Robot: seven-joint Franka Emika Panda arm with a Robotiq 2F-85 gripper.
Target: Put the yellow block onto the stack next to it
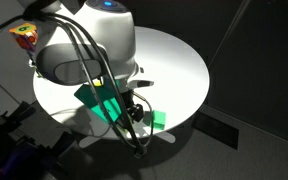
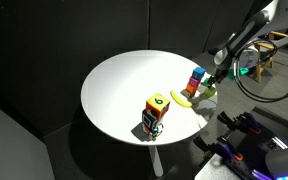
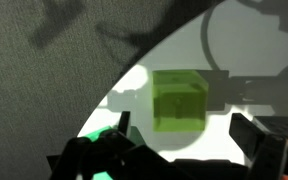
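White round table; one yellow block; one stack; tool spread.

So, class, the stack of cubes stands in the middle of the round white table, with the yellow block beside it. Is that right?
No. An exterior view shows the stack near the edge of the round white table, not in the middle. The yellow block does lie beside it.

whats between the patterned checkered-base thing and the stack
The curved yellow piece lies between the patterned object and the stack, nearer the stack, shown in an exterior view.
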